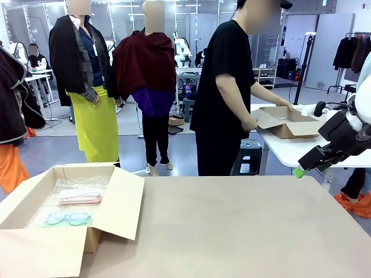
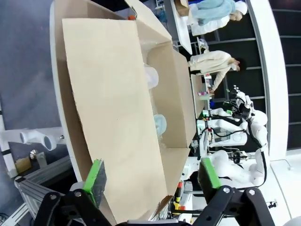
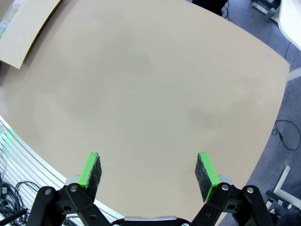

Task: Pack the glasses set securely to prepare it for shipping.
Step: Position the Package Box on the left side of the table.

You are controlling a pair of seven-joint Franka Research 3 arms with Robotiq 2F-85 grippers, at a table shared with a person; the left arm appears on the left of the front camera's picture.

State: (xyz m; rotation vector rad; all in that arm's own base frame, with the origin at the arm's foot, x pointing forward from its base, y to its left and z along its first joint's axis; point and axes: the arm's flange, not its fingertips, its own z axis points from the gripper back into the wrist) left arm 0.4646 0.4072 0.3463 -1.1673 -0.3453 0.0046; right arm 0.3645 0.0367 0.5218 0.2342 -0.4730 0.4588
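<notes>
An open cardboard box (image 1: 110, 217) stands at the table's left front, lined with bubble wrap. Inside lie two clear cases: the pink-framed glasses (image 1: 80, 197) farther back, the teal-framed glasses (image 1: 68, 219) nearer me. In the left wrist view my left gripper (image 2: 151, 181) is open, hovering beside the box's big flap (image 2: 113, 108); past it the teal case (image 2: 160, 125) and the paler case (image 2: 151, 77) show in the box. My right gripper (image 1: 300, 170) hangs above the table's far right edge, and its own view shows it open (image 3: 148, 172) over bare tabletop.
The tan table (image 1: 243, 231) spreads to the right of the box. A person in black stands beyond the far edge, hands at another cardboard box (image 1: 287, 123) on a white table behind. A box flap corner (image 3: 21, 28) shows at the upper left.
</notes>
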